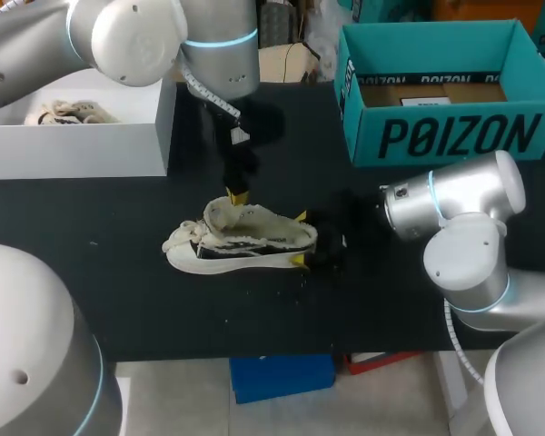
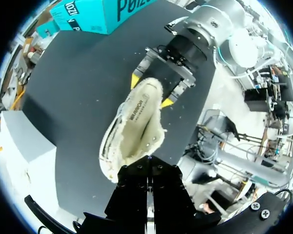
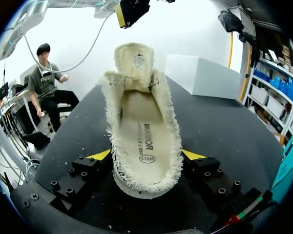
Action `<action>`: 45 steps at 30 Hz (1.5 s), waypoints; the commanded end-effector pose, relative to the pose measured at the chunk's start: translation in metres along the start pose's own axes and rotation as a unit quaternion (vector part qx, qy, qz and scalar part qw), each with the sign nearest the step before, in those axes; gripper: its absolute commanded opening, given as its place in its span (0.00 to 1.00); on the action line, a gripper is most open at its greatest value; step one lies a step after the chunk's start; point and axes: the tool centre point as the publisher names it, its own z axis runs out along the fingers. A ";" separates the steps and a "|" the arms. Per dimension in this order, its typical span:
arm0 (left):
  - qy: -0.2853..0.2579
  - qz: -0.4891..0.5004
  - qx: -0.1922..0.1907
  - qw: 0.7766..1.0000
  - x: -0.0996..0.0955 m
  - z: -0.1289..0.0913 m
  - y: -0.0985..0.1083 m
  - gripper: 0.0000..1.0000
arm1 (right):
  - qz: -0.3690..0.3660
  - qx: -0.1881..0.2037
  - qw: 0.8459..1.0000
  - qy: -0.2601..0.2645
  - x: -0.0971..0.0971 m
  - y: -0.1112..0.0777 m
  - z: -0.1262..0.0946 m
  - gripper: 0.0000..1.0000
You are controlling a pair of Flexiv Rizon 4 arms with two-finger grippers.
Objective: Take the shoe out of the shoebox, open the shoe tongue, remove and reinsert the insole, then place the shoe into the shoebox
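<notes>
Two steps look done: shoe [image 1: 241, 243] out of the white shoebox [image 1: 454, 136] on the table [image 1: 391, 300], tongue [image 3: 134, 61] up; my right tool [image 3: 146, 155] clamps its heel, left tool [image 2: 148, 163] clenched empty above, insole [image 3: 145, 141] not yet removed.

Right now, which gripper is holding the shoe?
The right gripper, clamped on the shoe at its heel; the left gripper hangs above the tongue.

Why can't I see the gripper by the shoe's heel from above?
Head view: the right gripper is black against the black table, so only its yellow tips show beside the shoe. Right wrist view: up close, it shows plainly.
</notes>
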 end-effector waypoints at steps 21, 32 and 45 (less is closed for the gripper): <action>0.044 0.369 -0.140 0.918 0.002 -0.009 -0.005 0.00 | 0.000 0.001 1.000 0.000 0.000 -0.003 0.001 0.00; -0.028 0.328 -0.129 0.935 0.002 -0.017 -0.006 0.00 | 0.000 0.001 1.000 0.000 0.000 -0.003 0.001 0.00; -0.094 0.322 -0.080 0.939 -0.004 0.001 -0.010 0.00 | 0.000 0.001 1.000 0.000 0.000 -0.003 0.001 0.00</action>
